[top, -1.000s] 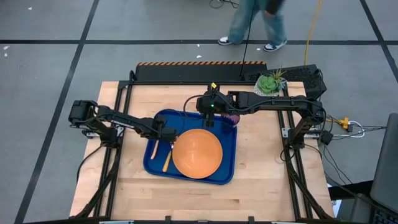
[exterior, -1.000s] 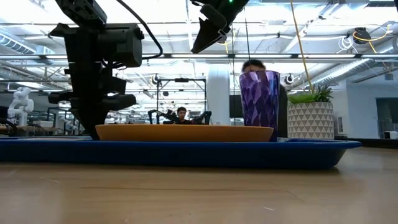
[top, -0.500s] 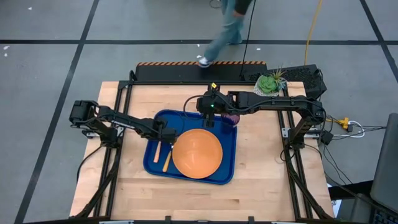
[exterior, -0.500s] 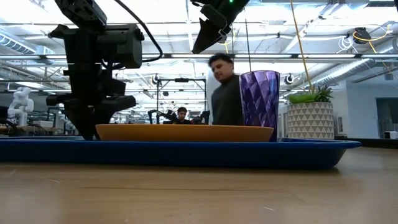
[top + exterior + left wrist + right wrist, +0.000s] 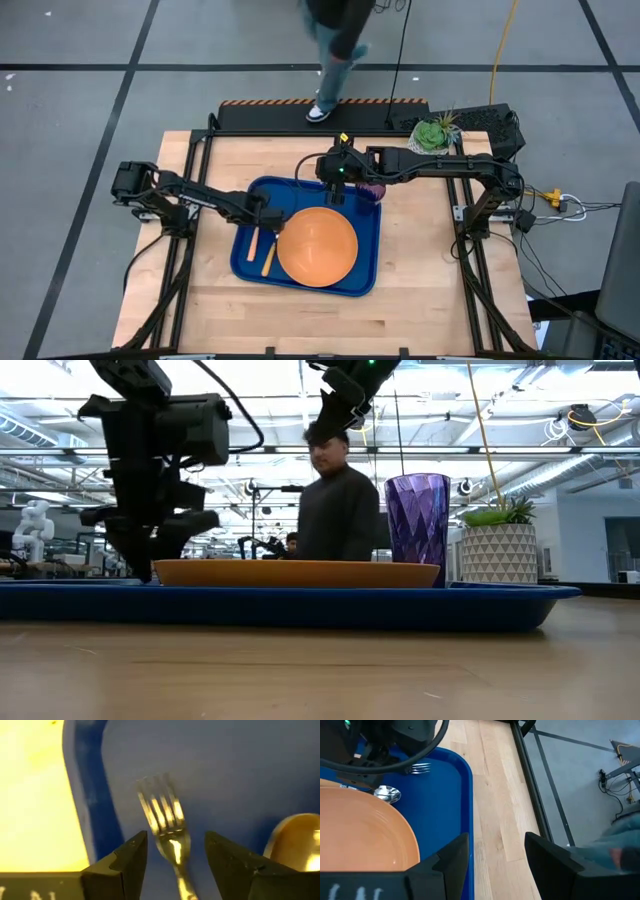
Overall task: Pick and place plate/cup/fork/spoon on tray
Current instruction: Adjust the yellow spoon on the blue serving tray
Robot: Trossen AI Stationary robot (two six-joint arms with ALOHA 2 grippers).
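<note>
Where the fork (image 5: 165, 827) lies near the tray (image 5: 87, 795) lip, the left pincer (image 5: 175, 852) stands spread around it; the right pincer (image 5: 495, 855) hangs spread above.

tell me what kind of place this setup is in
Probably a large robotics lab or workshop: a white humanoid robot stands in the background, exposed pipes and strip lights run overhead, and a grey floor marked with black tape lines surrounds the wooden table.
</note>
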